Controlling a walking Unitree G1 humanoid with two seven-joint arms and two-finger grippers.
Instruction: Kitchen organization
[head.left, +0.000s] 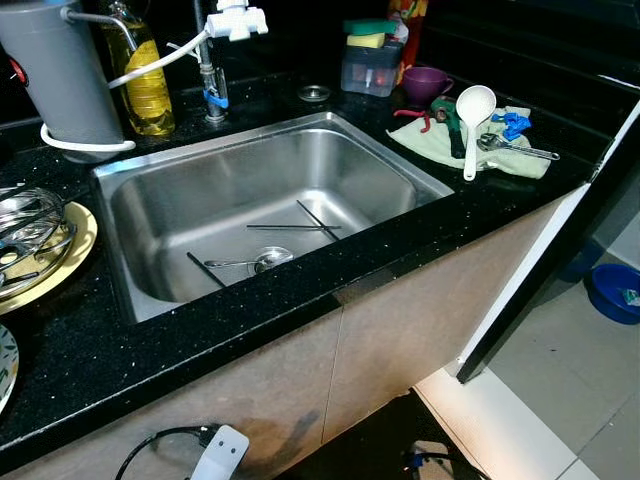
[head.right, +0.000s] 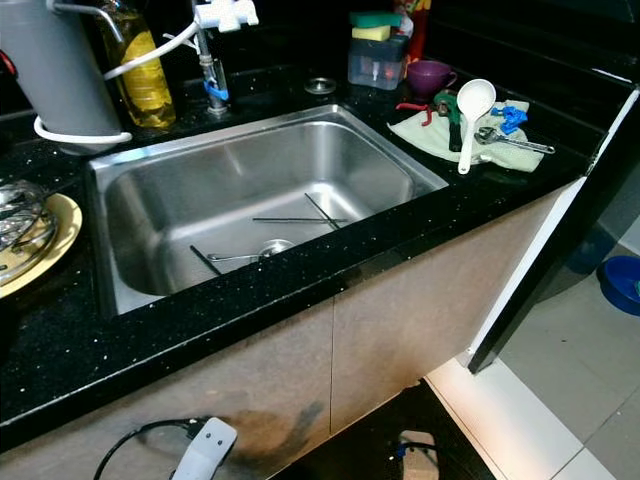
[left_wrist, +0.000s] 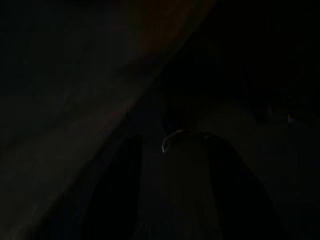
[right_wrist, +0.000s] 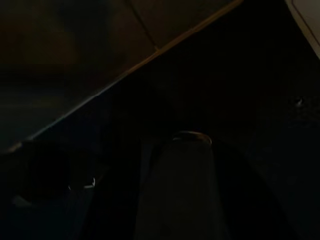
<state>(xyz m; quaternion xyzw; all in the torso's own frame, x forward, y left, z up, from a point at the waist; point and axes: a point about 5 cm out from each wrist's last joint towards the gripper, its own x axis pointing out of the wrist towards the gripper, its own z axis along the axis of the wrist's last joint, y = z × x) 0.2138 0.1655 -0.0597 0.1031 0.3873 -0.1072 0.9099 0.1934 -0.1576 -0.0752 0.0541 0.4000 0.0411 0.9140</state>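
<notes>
Approach step: nothing picked yet; both arms hang idle in the dark, left pincer and right pincer states can't be told.
Sink (head.left: 150, 190) holds one spoon (head.left: 262, 262) and three chopsticks (head.left: 318, 220) on its bottom. On the desk (head.left: 120, 350): one white ladle (head.left: 472, 120), one cloth (head.left: 425, 142), one purple cup (head.left: 425, 84), one oil bottle (head.left: 145, 85), one yellow plate (head.left: 75, 250). Likely next: raise an arm and reach down into the sink for the spoon.

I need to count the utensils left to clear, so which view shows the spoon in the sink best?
The left eye view: the spoon lies near the drain of the sink, among thin dark sticks. The right eye view shows it much the same. Both wrist views are too dark to tell.
</notes>
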